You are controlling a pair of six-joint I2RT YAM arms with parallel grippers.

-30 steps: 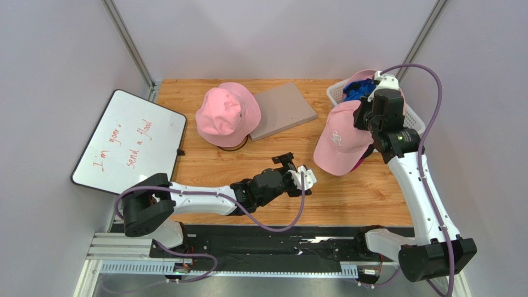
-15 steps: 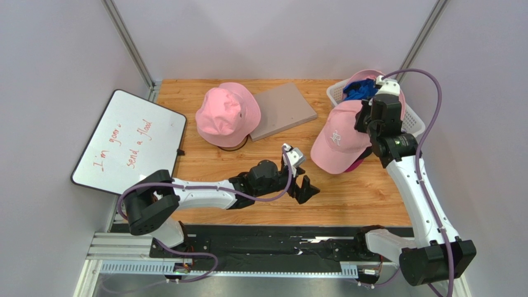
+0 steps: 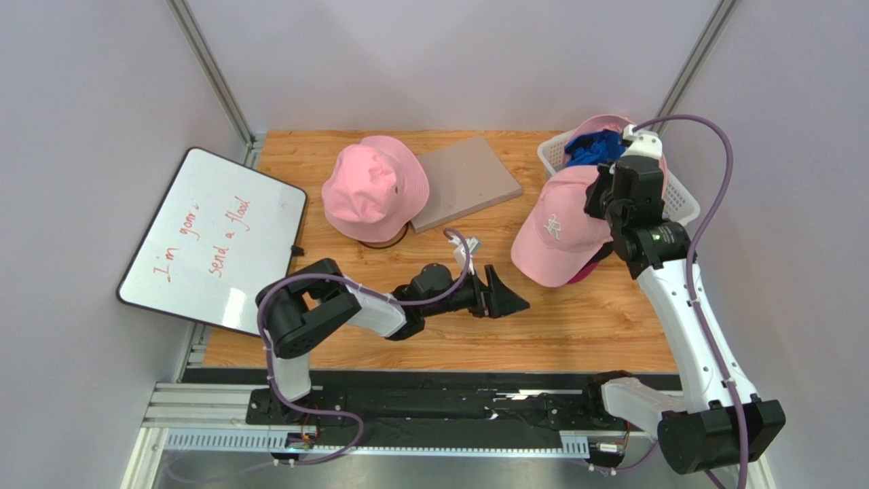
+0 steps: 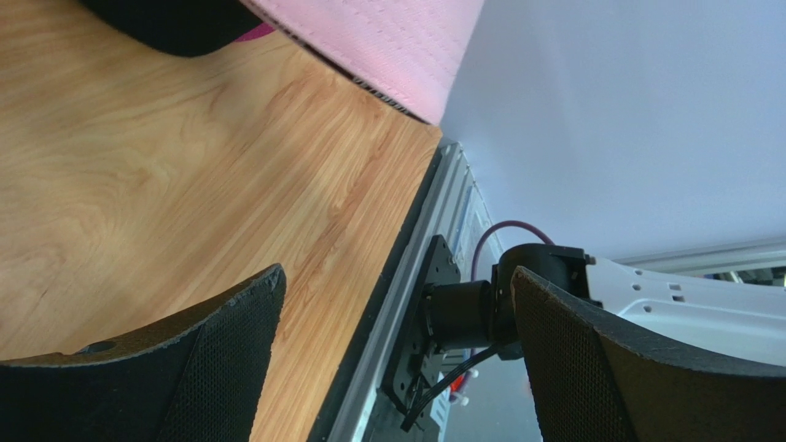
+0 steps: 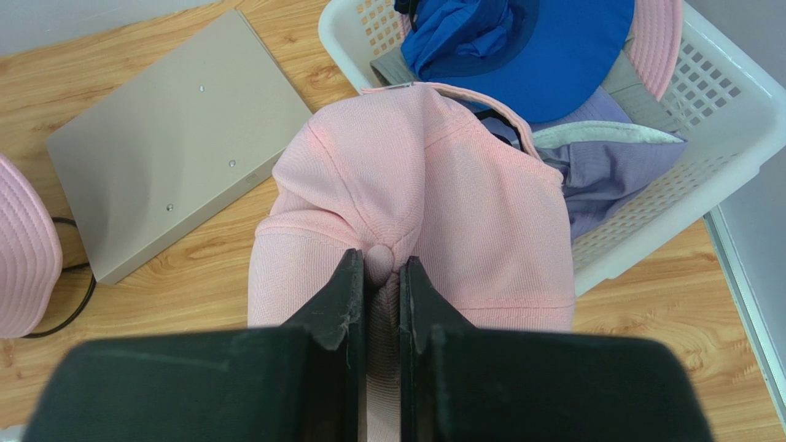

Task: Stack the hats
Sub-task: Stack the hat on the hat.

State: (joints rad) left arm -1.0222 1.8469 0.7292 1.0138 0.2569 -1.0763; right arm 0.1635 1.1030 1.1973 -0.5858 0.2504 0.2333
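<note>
The right gripper (image 5: 380, 269) is pressed together, pinching the crown button of a pink baseball cap (image 5: 434, 203) at the table's (image 3: 571, 326) right side. The cap partly overlaps the near corner of a white basket (image 5: 729, 120) holding a blue cap (image 5: 553, 37) and a lavender hat (image 5: 600, 175), while the left gripper (image 3: 507, 295) is spread wide and empty, low over the wood just left of the brim. The cap's front bears a small white emblem too fine to read, and the whiteboard (image 3: 214, 239) off the left edge carries red handwriting, roughly "I'm gon… send a flood". Bare wood runs along the near edge, while a pink bucket hat (image 3: 372, 188) sits far left.
</note>
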